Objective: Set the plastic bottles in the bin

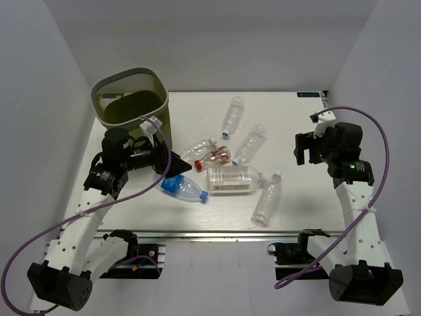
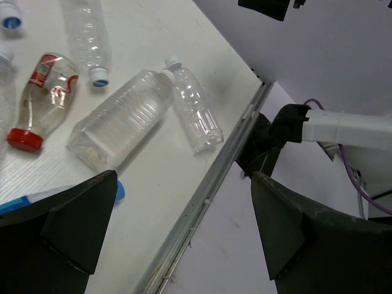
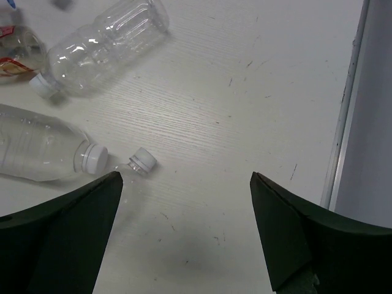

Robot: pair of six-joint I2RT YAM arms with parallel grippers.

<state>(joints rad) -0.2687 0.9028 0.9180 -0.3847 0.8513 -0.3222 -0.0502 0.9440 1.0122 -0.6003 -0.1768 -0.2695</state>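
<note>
**Q:** Bottles?
**A:** Seven bottles (image 1: 228, 179) lie on the table (image 1: 191, 112), mid-frame in the top view. The bin (image 1: 131, 99) stands upright at upper left.

**Q:** Grippers?
**A:** Left gripper (image 2: 184, 176): jaws wide apart, holding nothing, beside the blue-labelled bottle (image 1: 181, 187), left of centre. Right gripper (image 3: 185, 176): jaws apart, empty, at right of frame.

Bin (image 1: 128, 108) was olive-green wire mesh. Plastic bottles (image 1: 230, 180) were clear; caps (image 2: 24, 139) white, blue or red. One label (image 1: 172, 185) blue. Surface (image 1: 296, 197) white.
</note>
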